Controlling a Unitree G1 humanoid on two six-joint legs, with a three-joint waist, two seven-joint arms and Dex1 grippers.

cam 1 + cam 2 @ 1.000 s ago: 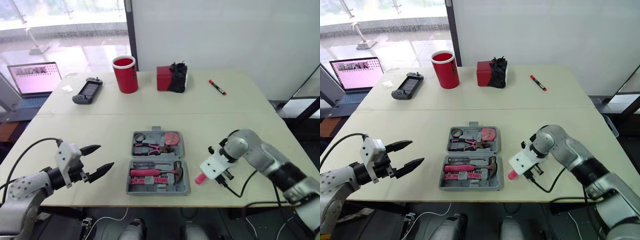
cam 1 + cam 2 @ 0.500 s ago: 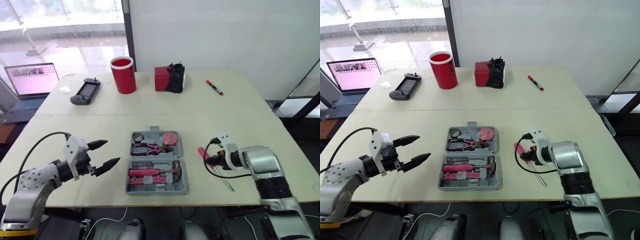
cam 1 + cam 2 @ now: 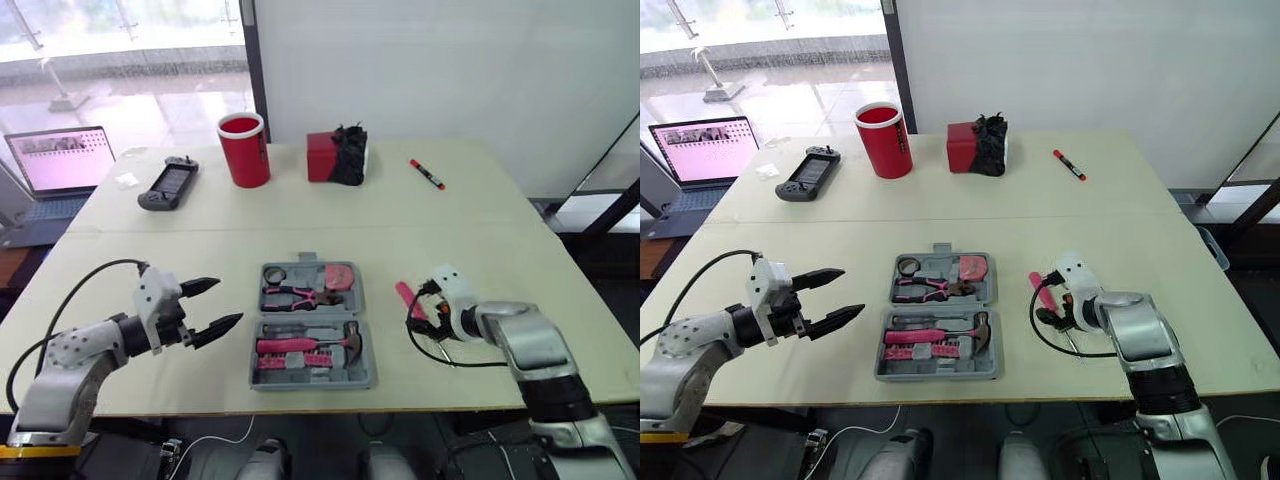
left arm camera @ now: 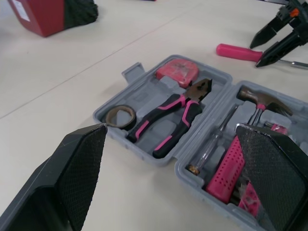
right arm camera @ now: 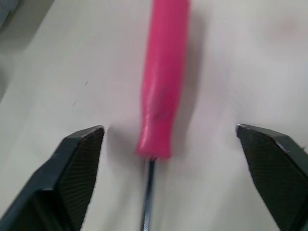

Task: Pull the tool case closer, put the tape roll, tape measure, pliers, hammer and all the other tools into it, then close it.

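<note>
Since the table has the open tool case sat centrally and already packed, the grab for the last stray is reckoned underway. The left gripper is held spread beside it. The right gripper is spread astride the screwdriver, just right of the case, so lowering and squeezing is needed next. It's laid diagonally, pink handle pointed away, shaft toward the robot.

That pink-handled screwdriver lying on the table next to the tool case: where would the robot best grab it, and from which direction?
Probably the thick pink handle, from straight above, with one finger on each long side. The screwdriver lies flat on the table, and its metal shaft looks too thin to pinch. The right gripper is open with the handle between its fingers.
</note>
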